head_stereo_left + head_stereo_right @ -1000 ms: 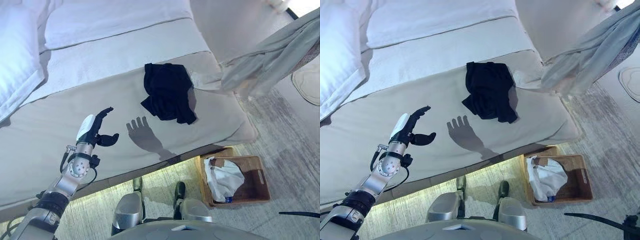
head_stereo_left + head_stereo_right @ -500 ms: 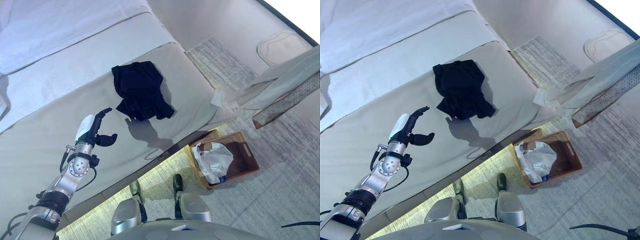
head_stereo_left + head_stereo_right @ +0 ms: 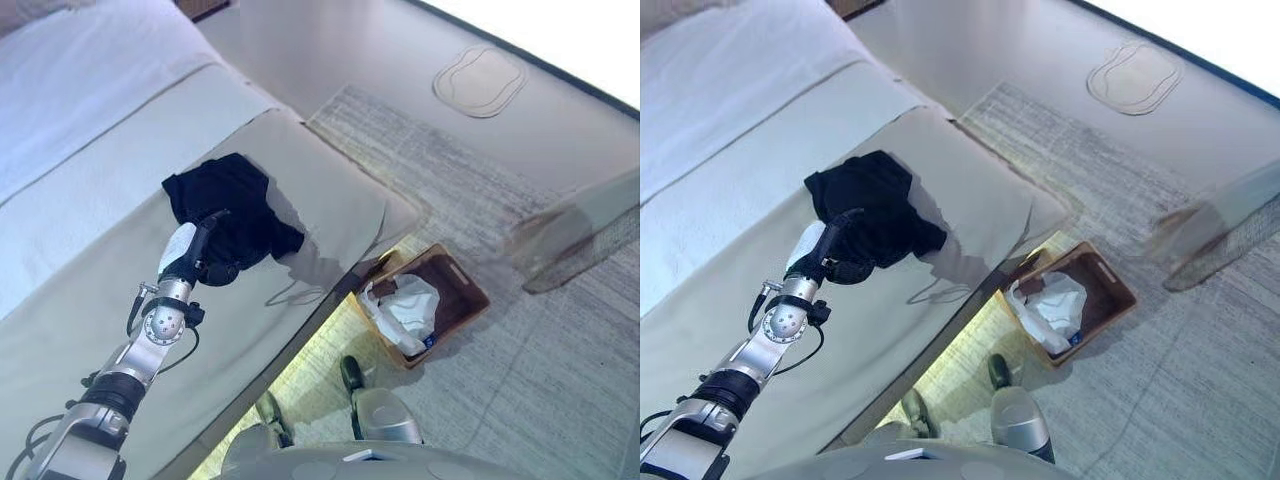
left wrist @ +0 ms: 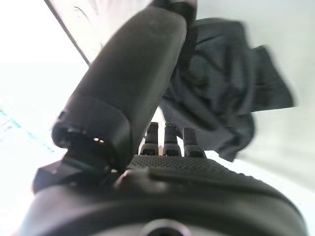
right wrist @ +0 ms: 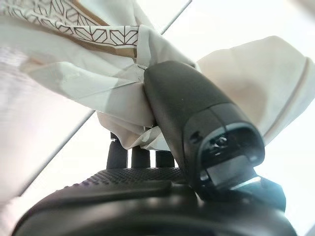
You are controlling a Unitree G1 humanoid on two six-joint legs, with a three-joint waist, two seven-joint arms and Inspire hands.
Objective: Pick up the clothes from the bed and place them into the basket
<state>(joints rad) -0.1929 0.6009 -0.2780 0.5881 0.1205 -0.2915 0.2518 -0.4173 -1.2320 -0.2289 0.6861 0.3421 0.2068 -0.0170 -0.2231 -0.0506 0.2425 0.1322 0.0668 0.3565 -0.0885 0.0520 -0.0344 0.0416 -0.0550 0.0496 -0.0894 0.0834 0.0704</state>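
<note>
A black garment (image 3: 225, 205) lies crumpled on the beige bed cover (image 3: 330, 190) near the foot of the bed. My left hand (image 3: 190, 258) hovers open at the garment's near edge, and the left wrist view shows its straight fingers (image 4: 165, 140) just short of the black cloth (image 4: 226, 98). My right hand (image 5: 197, 128) is shut on a pale cloth with a patterned band (image 5: 88, 64). That cloth (image 3: 580, 232) hangs in the air to the right of the brown basket (image 3: 478, 297), which stands on the floor and holds a white garment (image 3: 405, 305).
White bedding (image 3: 80, 70) covers the head end of the bed. The basket stands close to the bed's foot corner, on a grey carpet strip (image 3: 470, 180). A pale round mat (image 3: 480, 80) lies further off on the floor.
The camera has swung right, shifting the whole picture. My left hand has closed in on the black garment. The pale cloth has moved from above the bed corner to beyond the basket.
</note>
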